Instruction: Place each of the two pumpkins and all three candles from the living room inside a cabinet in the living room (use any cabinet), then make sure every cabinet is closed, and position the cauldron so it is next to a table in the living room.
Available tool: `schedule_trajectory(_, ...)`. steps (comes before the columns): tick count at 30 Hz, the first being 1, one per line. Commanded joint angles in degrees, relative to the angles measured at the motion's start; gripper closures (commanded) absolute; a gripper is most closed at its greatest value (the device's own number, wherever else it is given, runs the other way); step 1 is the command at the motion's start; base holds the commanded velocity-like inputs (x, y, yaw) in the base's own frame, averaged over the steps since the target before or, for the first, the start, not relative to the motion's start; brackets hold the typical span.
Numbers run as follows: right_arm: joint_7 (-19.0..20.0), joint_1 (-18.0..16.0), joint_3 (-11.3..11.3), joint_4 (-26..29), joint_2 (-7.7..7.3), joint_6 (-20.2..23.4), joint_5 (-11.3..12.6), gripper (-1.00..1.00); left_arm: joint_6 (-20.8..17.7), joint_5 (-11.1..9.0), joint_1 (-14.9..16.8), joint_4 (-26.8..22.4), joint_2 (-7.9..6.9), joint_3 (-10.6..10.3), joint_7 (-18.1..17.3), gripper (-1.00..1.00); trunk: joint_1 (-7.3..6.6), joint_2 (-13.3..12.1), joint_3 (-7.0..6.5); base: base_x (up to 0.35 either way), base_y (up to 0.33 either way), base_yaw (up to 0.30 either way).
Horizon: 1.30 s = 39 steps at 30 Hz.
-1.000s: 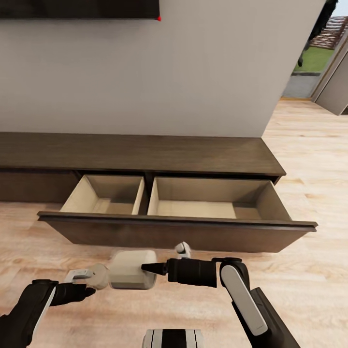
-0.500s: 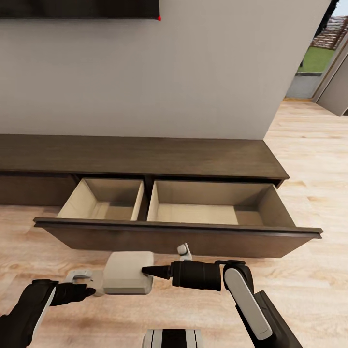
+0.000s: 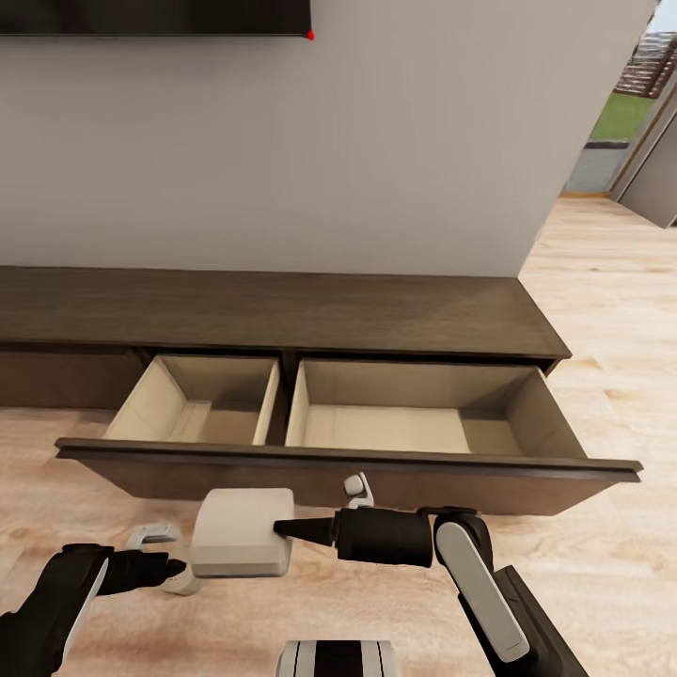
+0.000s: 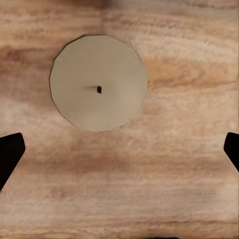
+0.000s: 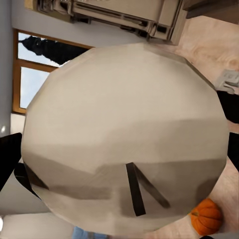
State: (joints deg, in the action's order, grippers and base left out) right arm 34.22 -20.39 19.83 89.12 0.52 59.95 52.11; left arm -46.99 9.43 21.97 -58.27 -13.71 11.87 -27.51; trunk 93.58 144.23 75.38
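You can't see the right gripper's jaws close: the candle it carries hides their tips. In the right wrist view that candle covers most of the room, leaving part of a pumpkin. The cabinet runs past the left edge.

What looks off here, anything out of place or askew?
A candle stands upright on the wood floor beneath the open left gripper, not in the cabinet. The right gripper holds another candle tipped on its side. A pumpkin sits on the floor too. The drawer is open, nothing inside.
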Motion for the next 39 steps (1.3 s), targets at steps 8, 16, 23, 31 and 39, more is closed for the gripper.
schedule_trajectory(8,0.1,0.0,0.0,0.0,0.00,0.1,0.2,1.00,0.0,0.1,0.0,0.0,0.00,0.0,0.0,-1.00,0.00,0.0,0.00,0.071,0.038,0.000)
schedule_trajectory(16,0.1,0.0,0.0,0.0,0.03,0.1,0.2,1.00,0.1,0.1,0.0,0.0,0.00,0.0,0.0,-1.00,0.00,0.0,0.00,0.024,0.081,0.000)
schedule_trajectory(23,0.1,0.0,0.0,0.0,0.09,0.1,0.2,1.00,0.0,-0.1,0.0,0.0,0.00,0.0,-0.1,-1.00,0.00,0.0,0.00,0.001,0.004,0.000)
schedule_trajectory(31,0.0,0.0,0.0,0.0,0.09,0.1,0.1,1.00,0.1,-0.2,0.0,0.0,0.00,0.1,0.0,-1.00,0.18,0.1,1.55,0.000,0.000,0.000)
schedule_trajectory(39,0.0,0.0,0.0,0.0,0.05,-0.4,-0.2,1.00,0.1,-0.2,0.0,0.0,0.00,0.1,-0.1,-1.00,0.39,0.2,3.32,0.000,0.000,0.000)
